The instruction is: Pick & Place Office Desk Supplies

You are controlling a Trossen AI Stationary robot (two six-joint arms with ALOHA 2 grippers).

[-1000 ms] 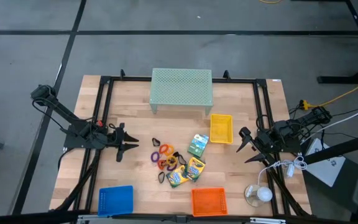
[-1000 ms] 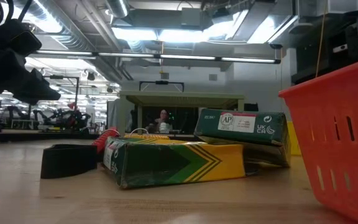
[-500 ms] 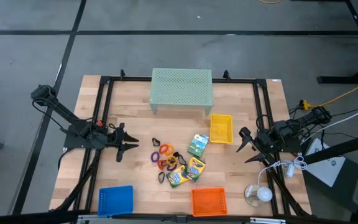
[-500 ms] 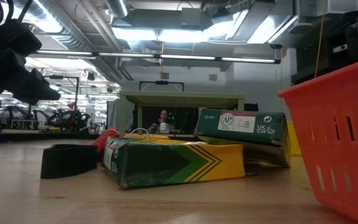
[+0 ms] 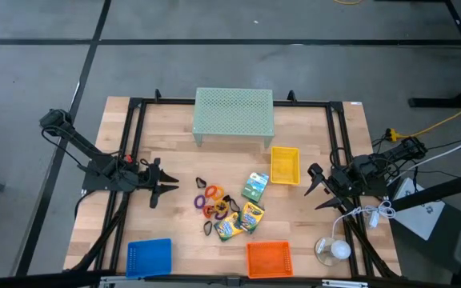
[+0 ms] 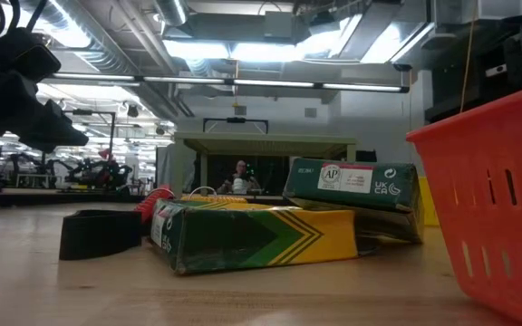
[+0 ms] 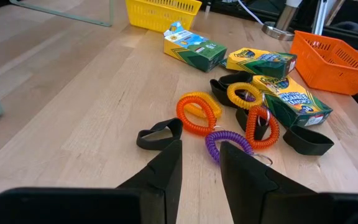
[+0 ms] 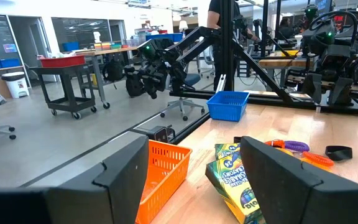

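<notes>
Right now your left gripper (image 5: pixel 169 189) hovers with fingers partly apart, gripping nothing; the coiled rings (image 5: pixel 211 200) and black clips (image 7: pixel 160 134) lie just beyond its tips, toward 3 o'clock on the table (image 5: pixel 310 232). Your right gripper (image 5: pixel 314 186) waits wide open and empty, well apart at the pile's 3 o'clock. Green-and-yellow crayon boxes (image 5: pixel 241 219) sit at mid-table; one box (image 6: pixel 352 183) reads "AP" and "UK CA".
</notes>
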